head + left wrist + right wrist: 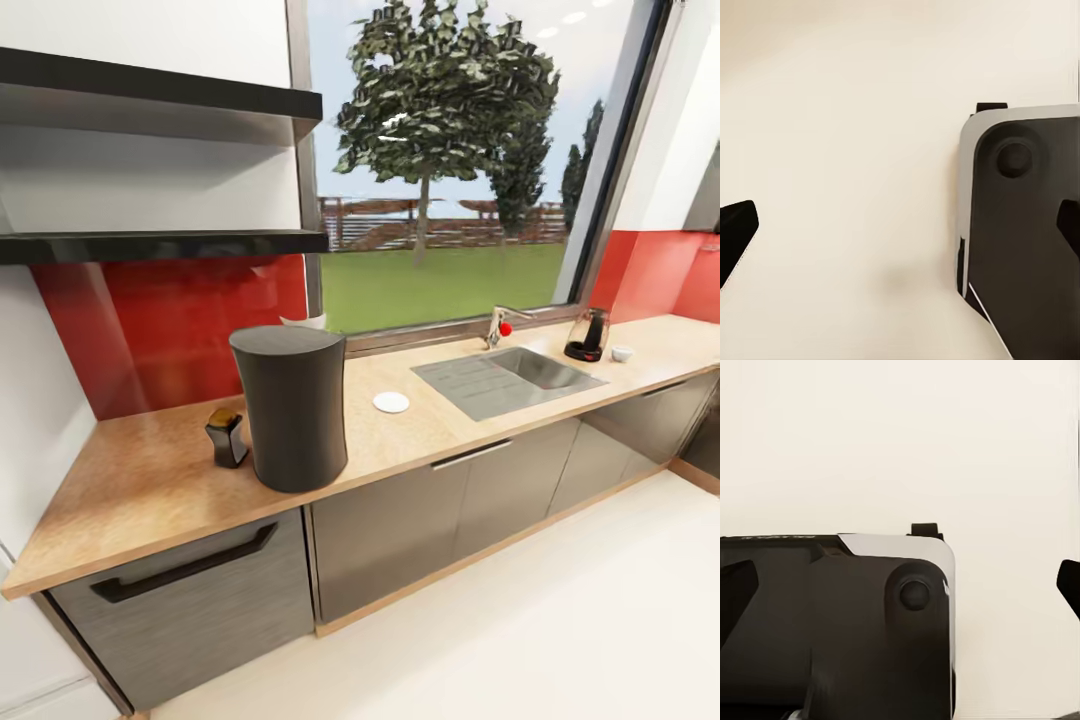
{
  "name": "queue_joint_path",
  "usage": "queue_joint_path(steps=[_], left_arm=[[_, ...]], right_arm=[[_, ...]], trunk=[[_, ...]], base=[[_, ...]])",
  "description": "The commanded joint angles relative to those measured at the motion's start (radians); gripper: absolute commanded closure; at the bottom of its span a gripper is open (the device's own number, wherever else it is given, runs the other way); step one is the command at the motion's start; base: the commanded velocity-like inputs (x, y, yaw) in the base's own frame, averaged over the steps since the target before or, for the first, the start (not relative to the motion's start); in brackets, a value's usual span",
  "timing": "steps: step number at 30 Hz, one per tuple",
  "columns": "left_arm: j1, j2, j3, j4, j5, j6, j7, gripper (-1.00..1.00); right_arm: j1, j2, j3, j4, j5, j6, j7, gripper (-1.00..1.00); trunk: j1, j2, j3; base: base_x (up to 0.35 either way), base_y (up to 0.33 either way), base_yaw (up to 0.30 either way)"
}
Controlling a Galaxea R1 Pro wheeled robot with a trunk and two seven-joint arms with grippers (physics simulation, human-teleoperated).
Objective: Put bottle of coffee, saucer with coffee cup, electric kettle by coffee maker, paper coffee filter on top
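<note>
The coffee maker (290, 405), a tall dark grey column, stands on the kitchen countertop (150, 480) toward its left end. The bottle of coffee (226, 437) sits on the counter just left of it, nearly touching. The white saucer (391, 402) lies bare to its right, before the sink. Far right, the electric kettle (587, 335) stands with the small white coffee cup (622, 353) beside it. The paper coffee filter peeks out from behind the coffee maker. My left gripper (901, 232) and right gripper (904, 589) hang open over pale floor, nothing between their fingers.
A steel sink (510, 378) with a tap (497, 325) is set in the counter under the window. Two dark shelves (160, 245) hang at upper left. Dark grey cabinet fronts (400, 530) run below. My dark robot base (1027, 225) lies under both wrists.
</note>
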Motion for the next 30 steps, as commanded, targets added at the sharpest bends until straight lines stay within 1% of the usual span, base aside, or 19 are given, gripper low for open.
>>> queue_joint_path(steps=[1,10,18,20,22,25,30], left_arm=[[0.000,-0.001,-0.009,0.000,0.010,-0.003,0.002,-1.00],[-0.001,-0.007,-0.010,0.000,0.010,-0.003,0.002,-1.00],[-0.001,-0.010,-0.010,0.000,0.007,-0.003,0.002,-1.00],[-0.001,-0.010,-0.009,0.000,0.007,-0.002,0.002,-1.00],[-0.001,-0.010,-0.009,0.001,0.008,0.002,0.002,-1.00],[-0.001,-0.011,-0.009,0.000,0.009,0.034,0.003,-1.00],[-0.001,-0.011,-0.008,0.001,0.007,0.056,0.003,-1.00]], right_arm=[[-0.001,0.000,-0.009,0.001,0.010,-0.003,0.003,-1.00],[-0.001,-0.002,-0.009,0.001,0.010,-0.003,0.003,-1.00],[-0.001,-0.002,-0.009,0.001,0.010,-0.003,0.002,-1.00],[-0.001,-0.003,-0.010,0.000,0.010,-0.003,-0.016,-1.00],[-0.001,-0.003,-0.011,0.000,0.009,-0.003,-0.055,-1.00],[-0.001,-0.001,-0.015,0.000,0.010,-0.003,-0.098,-1.00],[-0.001,0.001,-0.013,0.000,0.013,-0.003,-0.106,-1.00]], trunk=[[0.001,-0.002,-0.002],[0.001,-0.002,-0.002],[0.001,-0.002,-0.002],[0.001,-0.002,-0.002],[0.001,-0.002,-0.002],[0.001,-0.002,-0.002],[0.001,-0.002,-0.002]], base=[[0.000,0.000,-0.267],[0.023,-0.023,-0.267],[0.196,-0.174,-0.267],[0.237,-0.197,-0.267],[0.239,-0.198,-0.267],[0.240,-0.200,-0.170],[0.239,-0.202,-0.023]])
